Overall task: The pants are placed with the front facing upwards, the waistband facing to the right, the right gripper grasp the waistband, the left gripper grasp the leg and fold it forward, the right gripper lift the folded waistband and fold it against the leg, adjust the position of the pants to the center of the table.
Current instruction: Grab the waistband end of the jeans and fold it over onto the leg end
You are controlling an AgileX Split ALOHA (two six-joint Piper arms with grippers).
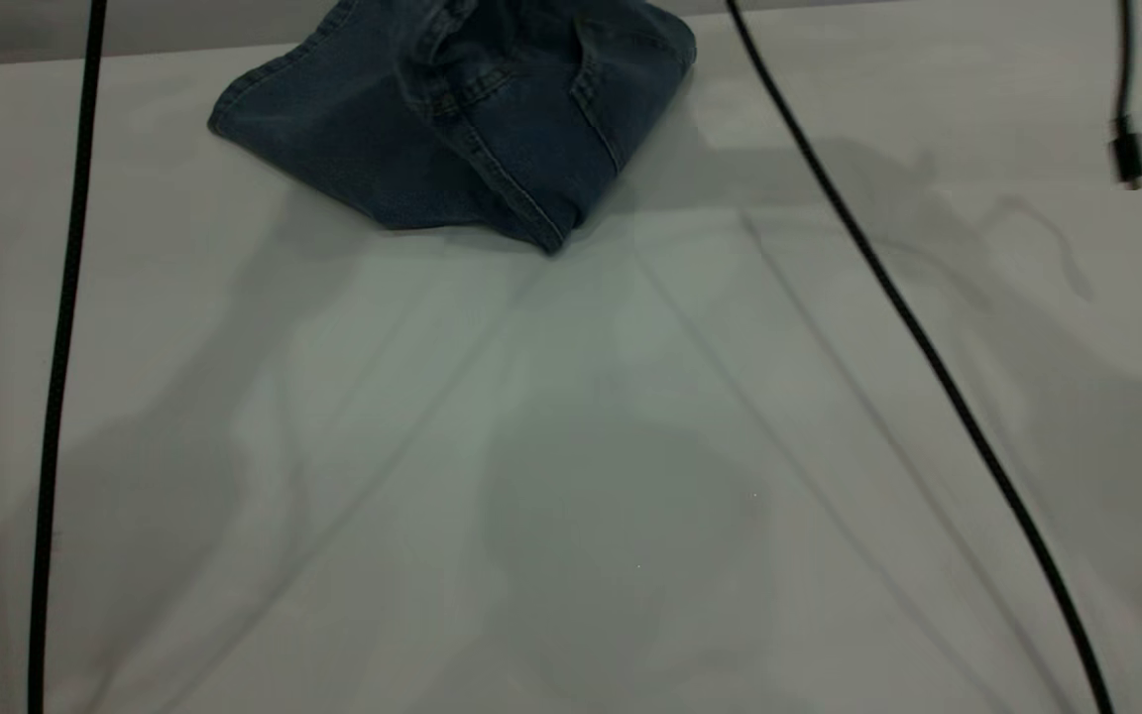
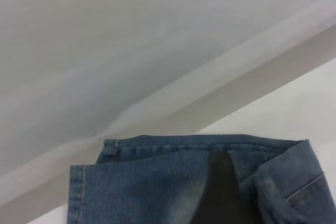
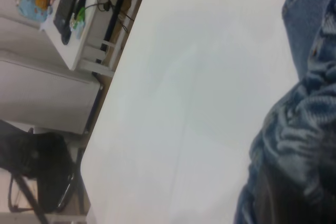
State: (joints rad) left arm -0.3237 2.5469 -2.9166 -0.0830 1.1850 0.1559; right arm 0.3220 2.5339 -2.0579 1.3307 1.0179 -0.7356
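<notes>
Neither gripper's own fingers show clearly in any view, so I cannot tell how either claw stands. One table (image 1: 571, 446), white and broad, fills the exterior view. One pair of pants (image 1: 462, 119) lies bunched at its far edge, the ruched waistband (image 3: 307, 129) close before the right wrist camera. Two black cables (image 1: 60, 347) hang above the tabletop, one each side.

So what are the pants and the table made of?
The pants look like blue denim: woven texture, tan stitched seams, faded patches. The waistband is gathered, so probably elastic. The table is smooth, matte and pale grey-white; whether laminate or painted board, I cannot tell.
</notes>
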